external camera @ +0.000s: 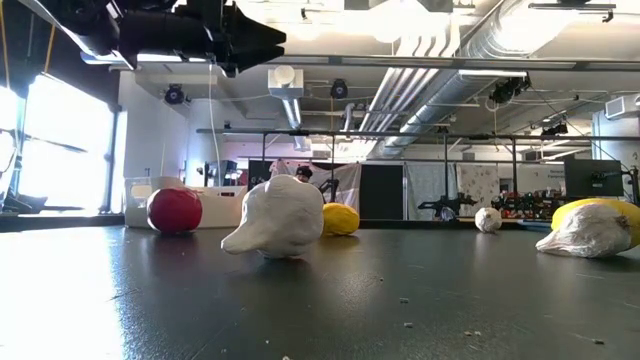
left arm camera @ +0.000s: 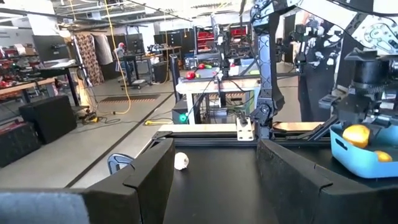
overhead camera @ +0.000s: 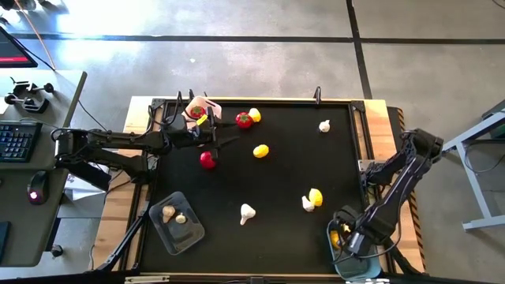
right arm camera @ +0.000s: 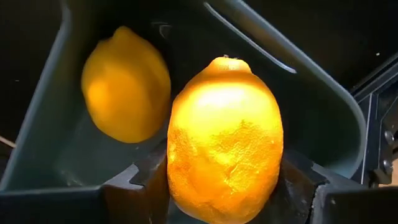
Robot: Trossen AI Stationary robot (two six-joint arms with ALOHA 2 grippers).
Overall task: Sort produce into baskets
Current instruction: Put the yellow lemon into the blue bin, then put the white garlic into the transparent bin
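My right gripper (overhead camera: pixel 345 237) is at the table's near right corner, over the light blue tub (overhead camera: pixel 357 266), shut on a yellow lemon (right arm camera: pixel 224 137). A second lemon (right arm camera: pixel 124 84) lies in the tub (right arm camera: pixel 311 106). My left gripper (overhead camera: pixel 226 136) is open and empty, level above the table near the white tub (overhead camera: pixel 211 105), which holds a tomato (overhead camera: pixel 195 113). In the left wrist view its fingers (left arm camera: pixel 149 174) point toward the table's right edge. Loose tomatoes (overhead camera: pixel 207 160), lemons (overhead camera: pixel 260 151) and garlic bulbs (overhead camera: pixel 247 213) lie on the black mat. My right gripper pinches the lemon's two long sides (right arm camera: pixel 177 180) between its two fingers, at the lemon's lower half as the wrist view shows it. The fingers point down from above. The lemon is lifted clear, over the inside of the blue tub.
A clear tub (overhead camera: pixel 177 223) with garlic bulbs stands at the near left. A tomato (overhead camera: pixel 244 120) and lemon (overhead camera: pixel 254 115) lie near the white tub, a garlic (overhead camera: pixel 324 125) at the far right, a lemon (overhead camera: pixel 316 196) and garlic (overhead camera: pixel 307 204) right of centre.
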